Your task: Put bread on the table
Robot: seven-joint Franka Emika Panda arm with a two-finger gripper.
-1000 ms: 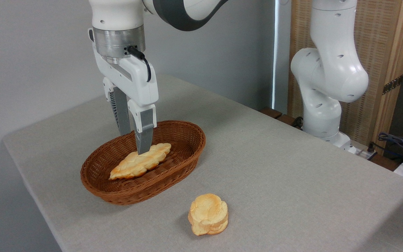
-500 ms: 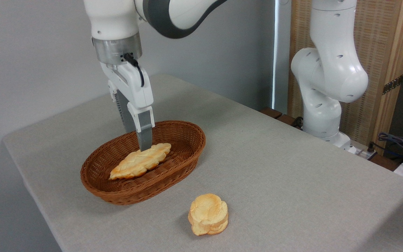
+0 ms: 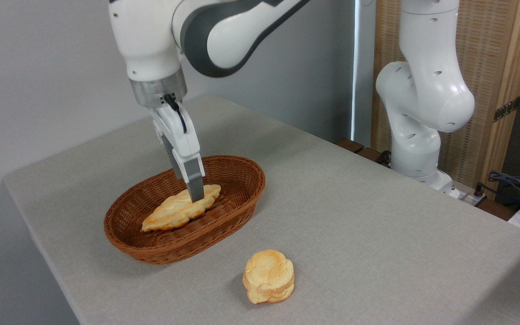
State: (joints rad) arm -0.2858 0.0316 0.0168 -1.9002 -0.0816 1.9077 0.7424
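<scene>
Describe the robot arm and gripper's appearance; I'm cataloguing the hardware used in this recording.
The arm has glossy white shells with dark grey joint bands and a brushed-metal wrist ring. A black cable loops from the ring onto the white gripper body. The fingers are grey, flat and tapered.

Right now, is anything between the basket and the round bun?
No. In the camera view, only bare grey table lies between the basket and the round bun.
</scene>
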